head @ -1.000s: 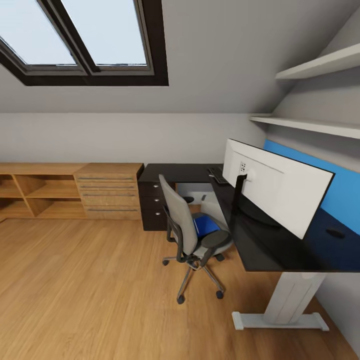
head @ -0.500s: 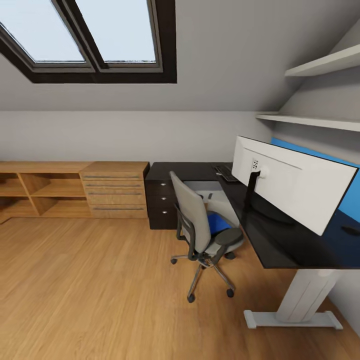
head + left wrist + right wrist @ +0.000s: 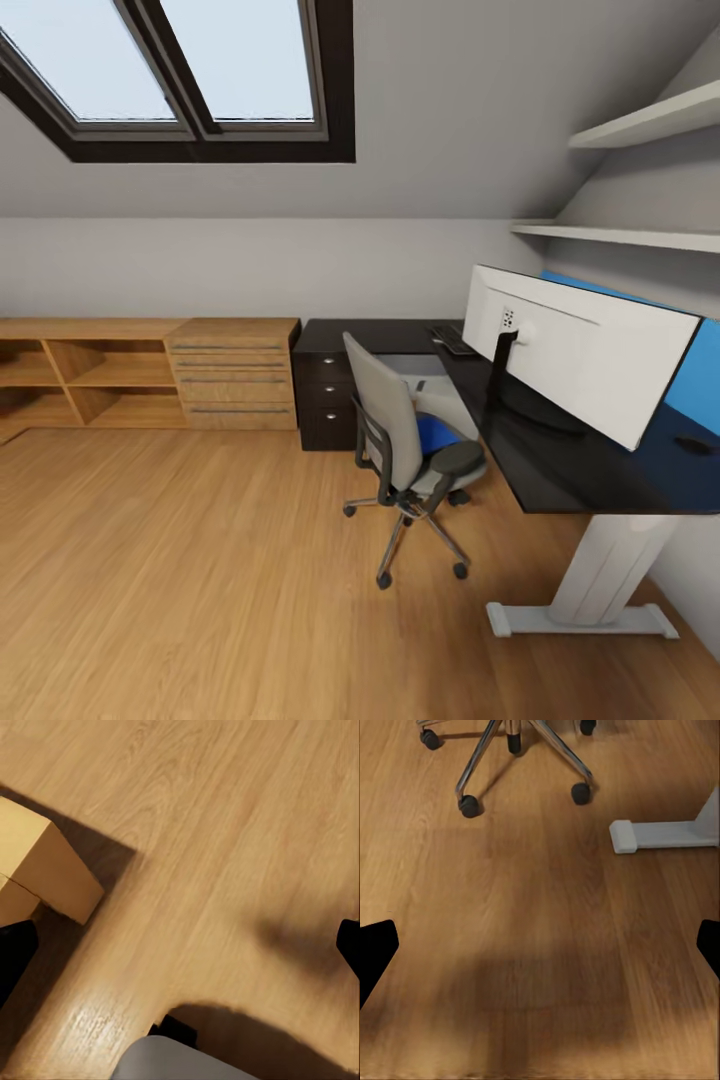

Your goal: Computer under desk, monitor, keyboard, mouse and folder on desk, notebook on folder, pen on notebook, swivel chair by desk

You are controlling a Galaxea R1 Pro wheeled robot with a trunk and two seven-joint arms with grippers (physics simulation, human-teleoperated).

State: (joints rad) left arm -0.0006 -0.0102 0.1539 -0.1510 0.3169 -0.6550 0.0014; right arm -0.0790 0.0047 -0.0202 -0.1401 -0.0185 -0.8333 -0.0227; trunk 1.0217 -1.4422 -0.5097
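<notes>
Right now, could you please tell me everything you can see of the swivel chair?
The swivel chair stands upright on the wood plank floor, drawn close to the black desk, its tall grey upholstered back turned toward the camera. It has a dark frame, black oval armrests and a metal star base on black castors, which also show in the right wrist view. A blue folder lies on its grey seat. Whether an armrest touches the desk edge cannot be told.
</notes>
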